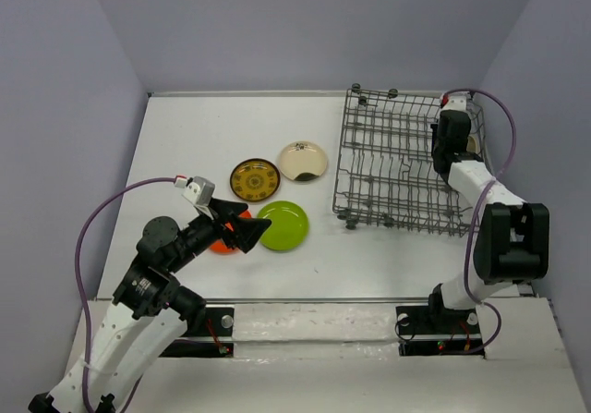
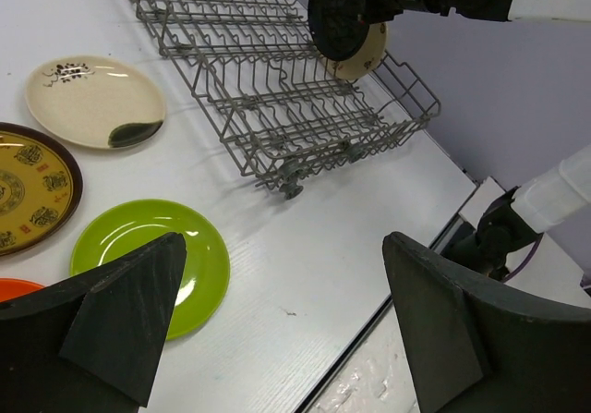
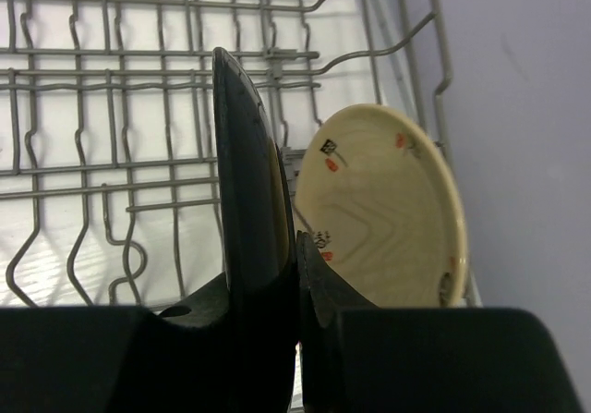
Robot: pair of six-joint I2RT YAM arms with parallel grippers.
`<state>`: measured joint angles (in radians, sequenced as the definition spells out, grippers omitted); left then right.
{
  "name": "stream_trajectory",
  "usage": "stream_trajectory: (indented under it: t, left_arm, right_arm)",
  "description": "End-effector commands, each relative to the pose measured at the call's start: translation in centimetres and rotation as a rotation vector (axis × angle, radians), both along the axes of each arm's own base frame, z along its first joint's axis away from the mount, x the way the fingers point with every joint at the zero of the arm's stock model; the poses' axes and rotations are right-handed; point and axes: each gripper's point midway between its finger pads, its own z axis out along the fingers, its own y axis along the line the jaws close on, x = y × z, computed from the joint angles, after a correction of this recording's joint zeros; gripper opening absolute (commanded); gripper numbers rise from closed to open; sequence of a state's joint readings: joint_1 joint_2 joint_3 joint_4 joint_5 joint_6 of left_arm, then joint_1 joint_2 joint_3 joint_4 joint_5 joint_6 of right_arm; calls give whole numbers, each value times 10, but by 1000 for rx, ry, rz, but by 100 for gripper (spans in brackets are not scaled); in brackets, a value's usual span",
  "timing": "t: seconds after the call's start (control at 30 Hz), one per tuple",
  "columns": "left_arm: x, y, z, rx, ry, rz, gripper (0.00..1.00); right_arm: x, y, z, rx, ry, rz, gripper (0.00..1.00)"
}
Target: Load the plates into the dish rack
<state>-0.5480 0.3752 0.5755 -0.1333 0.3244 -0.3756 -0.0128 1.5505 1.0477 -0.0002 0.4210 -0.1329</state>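
Dish rack [image 1: 397, 163], one only, fills the upper right of the overhead view, grey wire on the white table [image 1: 185, 136]. Two arms come next. The right claw [image 3: 277, 284] hangs over the rack's right end, pinched tight on a black plate [image 3: 245, 154] held on edge. The left claw [image 2: 282, 256] hovers at lower left, spread wide and holding nothing.

Six plates in all. A cream plate with red marks [image 3: 379, 210] stands on edge in the rack, just beside the black one. Four lie flat left of the rack: a cream plate with a dark smear [image 2: 95, 102], a brown-and-gold plate [image 2: 28, 187], a green plate [image 2: 152, 261] and an orange plate [image 2: 14, 290], half hidden under the left claw.
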Motion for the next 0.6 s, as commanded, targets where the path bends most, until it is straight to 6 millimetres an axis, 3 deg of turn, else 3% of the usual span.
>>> stream_trajectory:
  t: [0.0, 0.4, 0.57]
  left_arm:
    - [0, 0, 10, -10, -38, -1, 99]
    - [4, -1, 6, 0, -20, 5, 99]
    - [6, -1, 3, 5, -5, 16, 99]
  right_arm:
    - [11, 9, -9, 65, -28, 27, 7]
    - [11, 11, -41, 91, 34, 23, 8]
    - [9, 7, -57, 132, 67, -5, 20]
